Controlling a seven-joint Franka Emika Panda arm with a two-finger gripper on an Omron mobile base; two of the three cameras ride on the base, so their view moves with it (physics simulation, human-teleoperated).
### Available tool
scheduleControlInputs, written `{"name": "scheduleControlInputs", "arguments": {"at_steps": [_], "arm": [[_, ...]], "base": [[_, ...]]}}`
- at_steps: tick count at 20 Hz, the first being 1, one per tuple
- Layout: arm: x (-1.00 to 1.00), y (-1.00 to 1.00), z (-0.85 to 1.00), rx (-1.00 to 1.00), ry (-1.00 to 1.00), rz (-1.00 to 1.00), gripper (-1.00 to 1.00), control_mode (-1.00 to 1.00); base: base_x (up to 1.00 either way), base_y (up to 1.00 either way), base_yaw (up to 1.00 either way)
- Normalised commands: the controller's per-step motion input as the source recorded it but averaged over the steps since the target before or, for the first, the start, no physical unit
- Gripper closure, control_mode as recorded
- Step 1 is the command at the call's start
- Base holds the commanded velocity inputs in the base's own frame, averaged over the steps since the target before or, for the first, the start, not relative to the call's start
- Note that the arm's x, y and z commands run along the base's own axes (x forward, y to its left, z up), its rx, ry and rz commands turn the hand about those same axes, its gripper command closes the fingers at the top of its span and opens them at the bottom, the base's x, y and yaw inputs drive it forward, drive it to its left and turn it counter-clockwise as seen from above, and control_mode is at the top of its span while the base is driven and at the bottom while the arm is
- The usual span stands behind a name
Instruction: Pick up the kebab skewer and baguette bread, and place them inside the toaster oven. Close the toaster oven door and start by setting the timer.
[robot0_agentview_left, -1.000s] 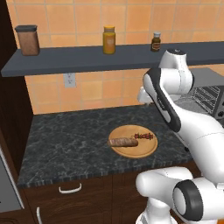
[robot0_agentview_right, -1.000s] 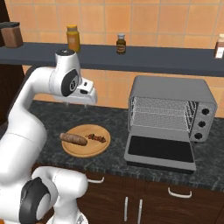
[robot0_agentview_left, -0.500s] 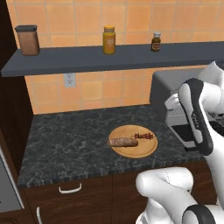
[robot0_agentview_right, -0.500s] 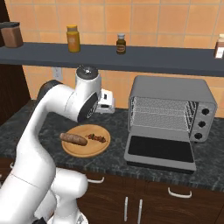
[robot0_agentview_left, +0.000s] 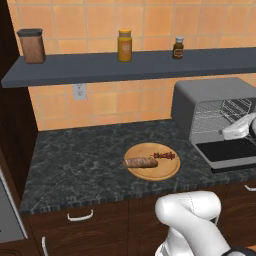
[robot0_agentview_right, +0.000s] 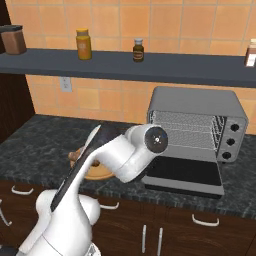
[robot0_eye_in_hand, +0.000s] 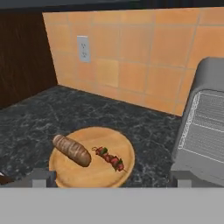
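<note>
Though jars (robot0_agentview_left: 124, 46) carry labels, none reads legibly.

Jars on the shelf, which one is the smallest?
The dark brown spice bottle nearest the toaster oven. It is smaller than the mustard-yellow jar beside it and the brown canister at the far end.

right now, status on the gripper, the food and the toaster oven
Gripper open, holding nothing. Baguette and kebab skewer side by side on the round wooden board. Toaster oven door down, wire rack bare. Nothing in the way.
</note>
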Motion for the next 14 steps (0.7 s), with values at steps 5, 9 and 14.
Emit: {"name": "scheduleControlInputs", "arguments": {"at_steps": [5,9,14], "arm": [[0.23,-0.69,-0.28,0.06,-0.24,0.15,-1.0,-1.0],[0.51,-0.18,-0.39,0.19,-0.15,0.0,-1.0,-1.0],[0.71,-0.38,-0.19,0.09,-0.05,0.0,-1.0,-1.0]], "base": [[0.0,0.0,0.0],[0.0,0.0,0.0],[0.0,0.0,0.0]]}}
